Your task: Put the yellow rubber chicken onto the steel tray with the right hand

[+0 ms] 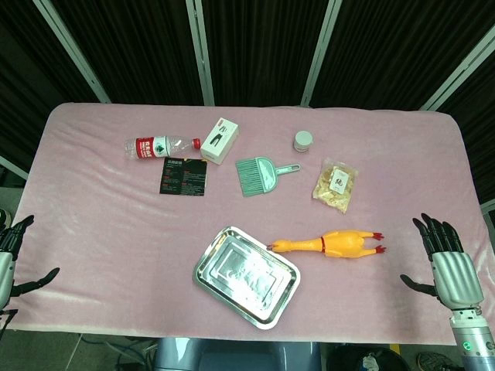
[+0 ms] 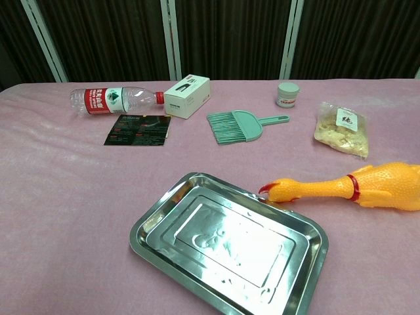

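Tray: rectangular shiny steel tray (image 2: 230,252) lies nearest, at the counter's front edge.
Chicken: yellow rubber chicken (image 1: 334,243) lies on its side just right of the tray, beak at the rim; the chest view cuts off its tail.
Counter: pink cloth-covered counter (image 1: 93,209) before dark curtains.
Hidden: print on the flat black card (image 1: 185,176) is too small to read.
My right hand: right hand (image 1: 448,267) hovers right of the chicken, fingers spread, holding nothing.
My left hand: left hand (image 1: 11,259) at the left edge, partly cut off, fingers apart.

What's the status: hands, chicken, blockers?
Both hands open, right hand and left hand at table edges. Rubber chicken beside steel tray, untouched. Path clear.
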You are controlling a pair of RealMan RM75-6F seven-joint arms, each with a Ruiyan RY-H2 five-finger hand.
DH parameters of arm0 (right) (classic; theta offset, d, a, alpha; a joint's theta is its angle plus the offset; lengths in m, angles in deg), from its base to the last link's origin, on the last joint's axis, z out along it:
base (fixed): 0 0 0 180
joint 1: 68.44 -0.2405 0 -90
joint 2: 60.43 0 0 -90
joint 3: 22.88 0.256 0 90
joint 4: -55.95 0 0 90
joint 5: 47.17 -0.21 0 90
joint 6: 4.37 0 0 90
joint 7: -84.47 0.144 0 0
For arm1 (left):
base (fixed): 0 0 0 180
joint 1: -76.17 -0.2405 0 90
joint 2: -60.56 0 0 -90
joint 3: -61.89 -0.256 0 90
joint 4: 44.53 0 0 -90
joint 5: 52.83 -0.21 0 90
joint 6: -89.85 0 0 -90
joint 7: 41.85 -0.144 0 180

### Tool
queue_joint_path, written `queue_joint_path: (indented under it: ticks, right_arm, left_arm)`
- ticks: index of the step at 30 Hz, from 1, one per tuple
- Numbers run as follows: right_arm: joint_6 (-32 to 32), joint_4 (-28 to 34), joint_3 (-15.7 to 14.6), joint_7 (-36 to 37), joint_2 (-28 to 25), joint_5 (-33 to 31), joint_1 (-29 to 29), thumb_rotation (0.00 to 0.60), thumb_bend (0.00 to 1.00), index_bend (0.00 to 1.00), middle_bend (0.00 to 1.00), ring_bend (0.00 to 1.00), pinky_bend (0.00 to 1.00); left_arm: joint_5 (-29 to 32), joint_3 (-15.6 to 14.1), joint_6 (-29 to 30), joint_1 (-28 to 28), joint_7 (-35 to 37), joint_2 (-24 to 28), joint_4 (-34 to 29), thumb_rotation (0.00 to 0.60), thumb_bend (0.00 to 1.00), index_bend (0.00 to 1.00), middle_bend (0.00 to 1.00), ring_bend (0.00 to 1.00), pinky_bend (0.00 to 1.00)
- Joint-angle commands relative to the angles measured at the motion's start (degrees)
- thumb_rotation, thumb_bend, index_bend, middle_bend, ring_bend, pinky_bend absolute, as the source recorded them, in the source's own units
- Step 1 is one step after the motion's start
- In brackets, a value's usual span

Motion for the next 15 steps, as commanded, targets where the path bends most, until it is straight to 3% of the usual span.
queue_joint_path:
  ticks: [1, 15]
  right_arm:
    - [0.3, -0.1, 0.3, -0.1, 0.3, -0.2, 0.0, 0.600, 0.11, 0.00, 0.02, 0.00, 0.00]
    - [1.6, -1.4, 0.6, 1.7, 0.9, 0.0, 0.5, 0.600, 0.11, 0.00, 0.02, 0.00, 0.00]
  left_arm:
    - [0.3, 0.0, -0.4, 0.2, -0.4, -0.1, -0.3, 0.600, 0.11, 0.07, 0.16, 0.17, 0.12]
    - [0.2, -0.2, -1.0, 0.3, -1.2, 0.7, -2.0, 0.600, 0.11, 0.07, 0.16, 0.17, 0.12]
